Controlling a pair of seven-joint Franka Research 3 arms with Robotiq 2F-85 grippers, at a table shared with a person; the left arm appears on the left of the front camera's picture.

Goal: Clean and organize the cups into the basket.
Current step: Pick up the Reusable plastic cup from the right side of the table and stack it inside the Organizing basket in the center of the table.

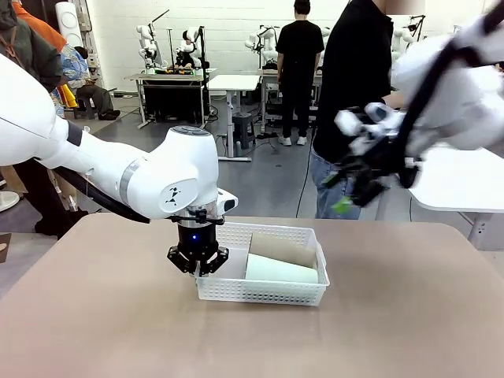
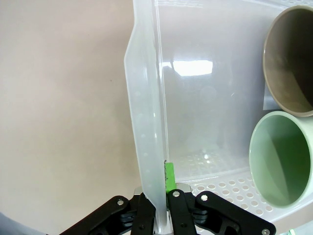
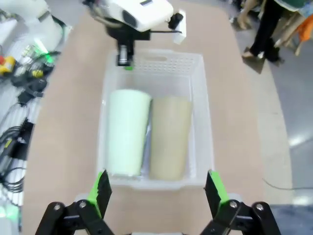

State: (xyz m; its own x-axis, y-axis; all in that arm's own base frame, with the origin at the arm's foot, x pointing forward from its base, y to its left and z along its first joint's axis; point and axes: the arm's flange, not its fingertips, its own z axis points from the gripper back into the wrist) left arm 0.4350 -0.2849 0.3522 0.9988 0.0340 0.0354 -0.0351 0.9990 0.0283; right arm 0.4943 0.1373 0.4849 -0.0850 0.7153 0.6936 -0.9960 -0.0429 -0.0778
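Now, the left gripper (image 1: 198,262) (image 2: 161,196) is clamped on the end wall of the shallow white perforated plastic basket (image 1: 268,296), one green pad on the inner side. Inside it, the pale mint green tumbler (image 1: 279,272) and the tan brown tumbler (image 1: 279,248) lie side by side on their sides. The basket rests on the beige table (image 1: 102,315). The right gripper (image 3: 157,191) hangs high above, jaws spread wide, holding nothing.

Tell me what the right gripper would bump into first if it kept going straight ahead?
Probably the white basket, at its near rim, or the mint cup and tan cup lying inside it. Depth is unclear.
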